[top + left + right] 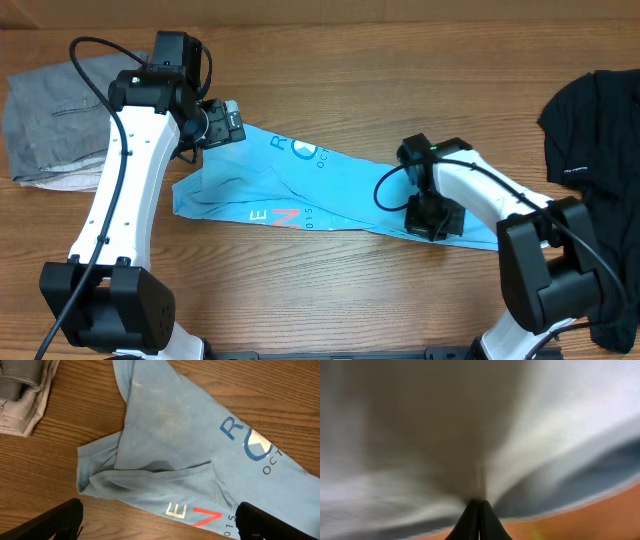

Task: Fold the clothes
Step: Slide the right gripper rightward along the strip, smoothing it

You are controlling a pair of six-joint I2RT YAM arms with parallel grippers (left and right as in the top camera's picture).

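The clothes are one light blue T-shirt [300, 185], lying bunched and stretched sideways across the wooden table, with blue print and white-and-coral letters showing. My left gripper [222, 122] hovers over its upper left end, open and holding nothing. In the left wrist view the shirt [165, 430] lies crumpled below the left gripper [160, 520], whose two dark fingers [62, 517] stand far apart. My right gripper [433, 218] sits at the shirt's front edge, right of its middle. In the right wrist view the right gripper [479, 502] is shut, with blurred pale fabric [420, 435] gathered into its tips.
A folded grey garment [55, 115] lies at the far left of the table, and also shows as a grey garment [22, 390] in the left wrist view. A black garment [600, 130] covers the right edge. Bare wood [330, 290] runs along the front.
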